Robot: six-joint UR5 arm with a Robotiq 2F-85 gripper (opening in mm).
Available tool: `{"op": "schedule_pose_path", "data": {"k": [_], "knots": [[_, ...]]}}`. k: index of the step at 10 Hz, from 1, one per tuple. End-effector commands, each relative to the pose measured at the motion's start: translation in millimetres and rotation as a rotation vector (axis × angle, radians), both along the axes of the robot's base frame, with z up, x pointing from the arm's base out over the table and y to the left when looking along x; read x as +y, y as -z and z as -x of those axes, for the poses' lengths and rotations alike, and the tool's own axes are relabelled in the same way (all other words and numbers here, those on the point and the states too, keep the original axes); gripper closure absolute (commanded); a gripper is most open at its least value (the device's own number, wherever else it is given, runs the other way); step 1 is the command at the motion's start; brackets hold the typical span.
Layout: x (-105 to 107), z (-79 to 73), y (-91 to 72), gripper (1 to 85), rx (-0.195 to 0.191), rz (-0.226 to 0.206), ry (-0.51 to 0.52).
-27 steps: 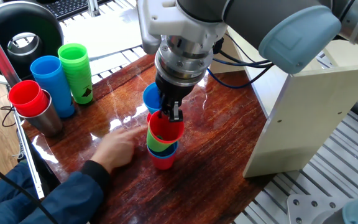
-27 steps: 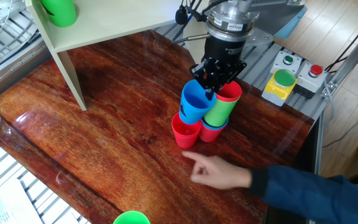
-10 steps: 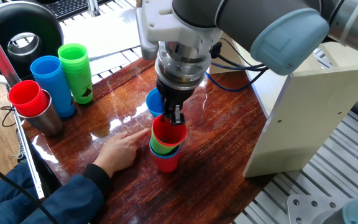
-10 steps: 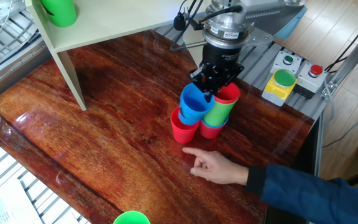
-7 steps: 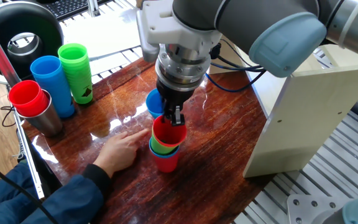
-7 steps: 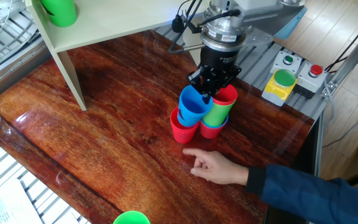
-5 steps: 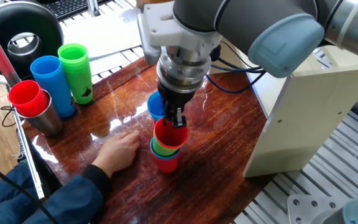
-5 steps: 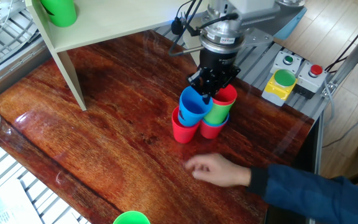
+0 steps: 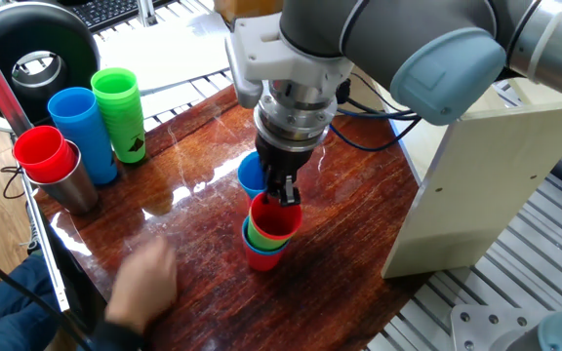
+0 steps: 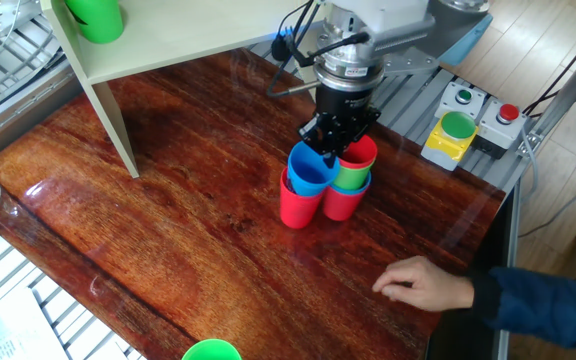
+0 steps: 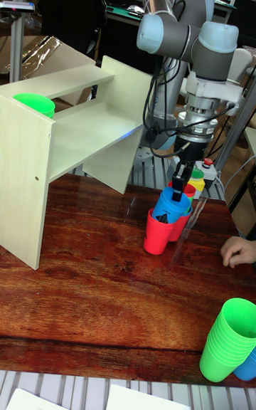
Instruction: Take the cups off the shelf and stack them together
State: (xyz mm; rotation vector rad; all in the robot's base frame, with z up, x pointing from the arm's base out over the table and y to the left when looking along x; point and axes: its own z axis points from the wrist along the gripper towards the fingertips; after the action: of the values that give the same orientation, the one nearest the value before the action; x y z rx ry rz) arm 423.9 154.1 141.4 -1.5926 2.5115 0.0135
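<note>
My gripper (image 9: 283, 191) (image 10: 334, 141) (image 11: 182, 181) points straight down, shut where two cup rims meet. It seems to pinch the back rim of the top red cup (image 9: 274, 216) (image 10: 359, 153), which sits on a green cup (image 10: 350, 177) nested in a blue cup in a lower red cup (image 10: 340, 203). Touching that stack, a blue cup (image 9: 253, 174) (image 10: 308, 170) (image 11: 171, 206) sits inside another red cup (image 10: 298, 207) (image 11: 156, 234). One green cup (image 10: 96, 18) (image 11: 34, 104) stands on the shelf (image 11: 71, 143) (image 9: 486, 185).
A person's hand (image 9: 144, 283) (image 10: 423, 284) (image 11: 239, 250) hovers at the table's edge. Tall blue (image 9: 84, 132) and green (image 9: 121, 112) cup columns and a steel tumbler (image 9: 72, 187) holding a red cup stand at the left. A button box (image 10: 460, 131) is behind the cups.
The hand has pulled away from the cups toward the table edge. My gripper has shifted slightly and lowered; the green cup now nests deeper in its stack.
</note>
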Motion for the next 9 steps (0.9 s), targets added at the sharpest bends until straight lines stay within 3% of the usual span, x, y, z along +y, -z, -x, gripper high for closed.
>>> {"op": "schedule_pose_path", "data": {"k": [1,4,8,9], "knots": [[-4,-3.2,2.8,82.7,-0.003,0.003,0.010],[-7,-9.5,-5.8,71.3,-0.014,0.037,-0.001],[2,-13.6,-7.1,52.7,-0.028,0.010,-0.006],[2,-12.2,-7.6,52.3,-0.022,0.010,-0.005]]}}
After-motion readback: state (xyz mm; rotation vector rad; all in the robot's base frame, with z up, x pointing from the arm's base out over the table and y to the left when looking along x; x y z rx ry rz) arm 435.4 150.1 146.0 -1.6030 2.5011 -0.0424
